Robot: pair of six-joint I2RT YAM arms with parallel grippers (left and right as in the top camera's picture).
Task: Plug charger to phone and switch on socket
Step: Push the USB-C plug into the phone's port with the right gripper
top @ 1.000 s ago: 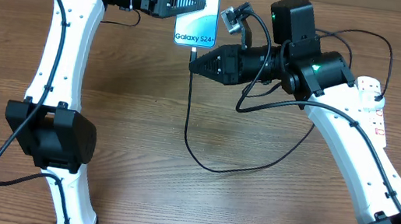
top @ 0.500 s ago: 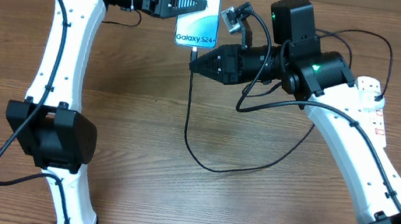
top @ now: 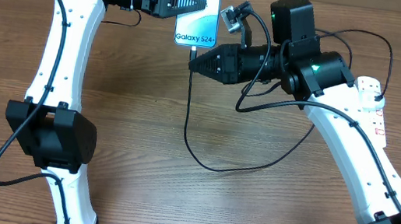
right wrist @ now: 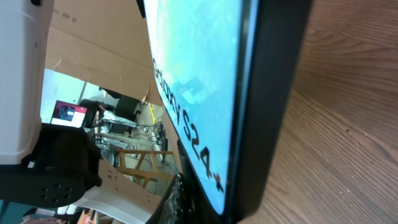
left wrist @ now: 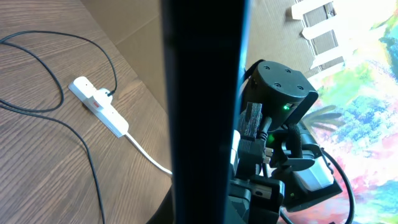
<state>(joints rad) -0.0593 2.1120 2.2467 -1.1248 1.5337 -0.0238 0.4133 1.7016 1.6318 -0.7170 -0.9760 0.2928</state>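
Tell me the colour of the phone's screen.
The phone screen is light blue-teal; clearest in the overhead view.

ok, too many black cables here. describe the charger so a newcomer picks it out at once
On the wooden table, look between the white left arm and right arm. The charger is the thin black cable dropping from the bottom edge of the phone, then looping across the wood. Unlike the black cables running along the arms, its plug end is held up at the phone in my right gripper.

Wood tbl (top: 138, 111), prob. cardboard wall (left wrist: 140, 25).
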